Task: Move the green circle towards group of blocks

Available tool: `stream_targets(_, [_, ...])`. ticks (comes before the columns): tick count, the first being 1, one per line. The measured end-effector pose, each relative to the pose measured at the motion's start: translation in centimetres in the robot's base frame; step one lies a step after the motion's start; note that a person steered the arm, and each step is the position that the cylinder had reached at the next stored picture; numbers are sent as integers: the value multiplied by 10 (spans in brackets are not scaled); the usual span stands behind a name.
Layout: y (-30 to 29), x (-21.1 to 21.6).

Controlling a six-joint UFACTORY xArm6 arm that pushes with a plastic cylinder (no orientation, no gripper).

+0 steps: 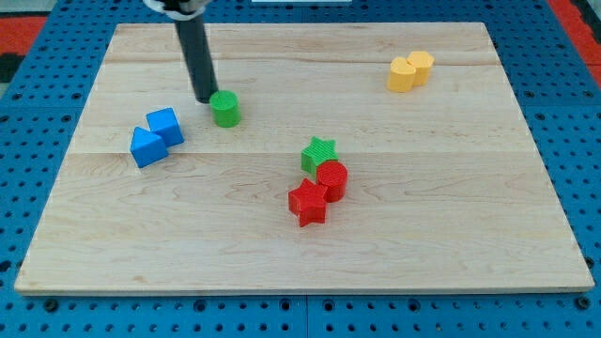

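Observation:
The green circle stands on the wooden board at the upper left of the middle. My tip is just to its left, touching or nearly touching its upper left side. A group of blocks lies below and to the right: a green star, a red circle and a red star, all close together.
Two blue blocks sit side by side at the view's left, below and left of my tip. Two yellow blocks sit together at the upper right. The wooden board lies on a blue pegboard.

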State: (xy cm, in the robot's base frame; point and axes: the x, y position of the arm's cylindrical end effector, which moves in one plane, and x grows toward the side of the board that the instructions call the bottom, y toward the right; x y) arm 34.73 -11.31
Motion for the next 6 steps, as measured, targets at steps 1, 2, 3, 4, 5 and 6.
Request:
stream_targets(1, [36,2])
stream_targets(2, [39,23])
stream_targets(3, [41,28])
stream_targets(4, [42,32])
stream_targets(5, [42,42])
stream_targets(6, [40,55])
